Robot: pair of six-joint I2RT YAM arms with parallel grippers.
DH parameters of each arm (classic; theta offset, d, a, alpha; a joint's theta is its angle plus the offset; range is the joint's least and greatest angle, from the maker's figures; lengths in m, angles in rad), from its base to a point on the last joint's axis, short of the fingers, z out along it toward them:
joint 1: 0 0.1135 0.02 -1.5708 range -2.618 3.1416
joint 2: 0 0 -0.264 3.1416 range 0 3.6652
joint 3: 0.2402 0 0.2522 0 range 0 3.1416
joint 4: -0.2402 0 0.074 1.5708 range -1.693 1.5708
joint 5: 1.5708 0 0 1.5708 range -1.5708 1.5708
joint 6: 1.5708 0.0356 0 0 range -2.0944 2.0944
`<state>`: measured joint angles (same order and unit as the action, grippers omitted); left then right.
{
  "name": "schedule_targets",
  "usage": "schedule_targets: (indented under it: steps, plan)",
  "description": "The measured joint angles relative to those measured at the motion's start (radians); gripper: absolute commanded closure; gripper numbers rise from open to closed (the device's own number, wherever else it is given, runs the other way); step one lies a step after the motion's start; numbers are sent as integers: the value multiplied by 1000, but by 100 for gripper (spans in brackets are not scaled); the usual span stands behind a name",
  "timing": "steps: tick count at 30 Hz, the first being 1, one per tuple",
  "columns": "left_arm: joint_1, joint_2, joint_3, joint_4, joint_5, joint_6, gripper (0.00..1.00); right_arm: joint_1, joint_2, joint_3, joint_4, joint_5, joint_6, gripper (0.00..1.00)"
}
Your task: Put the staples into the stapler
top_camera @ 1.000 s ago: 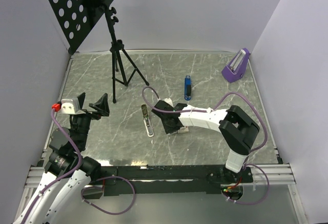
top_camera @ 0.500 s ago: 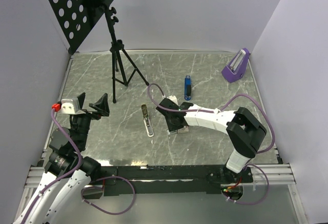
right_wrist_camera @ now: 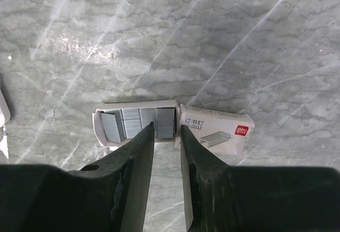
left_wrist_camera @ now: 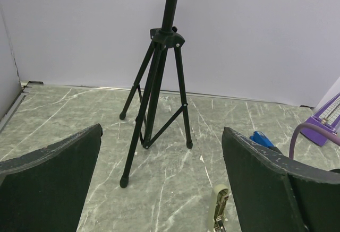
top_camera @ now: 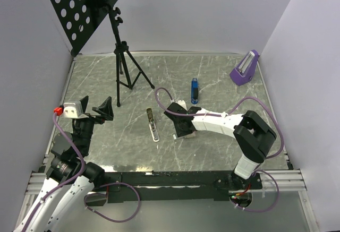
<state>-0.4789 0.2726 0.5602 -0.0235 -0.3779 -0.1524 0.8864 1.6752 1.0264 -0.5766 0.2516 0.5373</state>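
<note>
The staples show in the right wrist view. A small white tray (right_wrist_camera: 130, 121) holds several grey staple strips, and its pale sleeve box (right_wrist_camera: 215, 128) with a red logo lies touching it on the right. My right gripper (right_wrist_camera: 167, 127) hovers low over the tray. Its jaws stand narrowly apart on either side of the rightmost strip (right_wrist_camera: 166, 120), and I see nothing pinched. In the top view, the right gripper (top_camera: 182, 127) covers the staples. The stapler (top_camera: 153, 125) lies swung open just to its left. My left gripper (top_camera: 94, 110) is wide open and raised, with the stapler off to its right.
A black music stand on a tripod (top_camera: 123, 67) stands at the back left, and its legs (left_wrist_camera: 154, 110) fill the left wrist view. A blue object (top_camera: 194, 91) lies behind the right gripper. A purple metronome (top_camera: 245, 68) sits at the back right.
My right arm has pushed its elbow to the right and shifted its gripper slightly over the staples, and its jaws have widened a little. The left arm has not moved.
</note>
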Motion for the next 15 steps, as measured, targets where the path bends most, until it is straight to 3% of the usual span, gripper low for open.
schedule_targets:
  steps: [15]
  plan:
    - [0, 0, 0, 0, 0, 0, 1, -1, -1, 0, 31, -9, -29, 69]
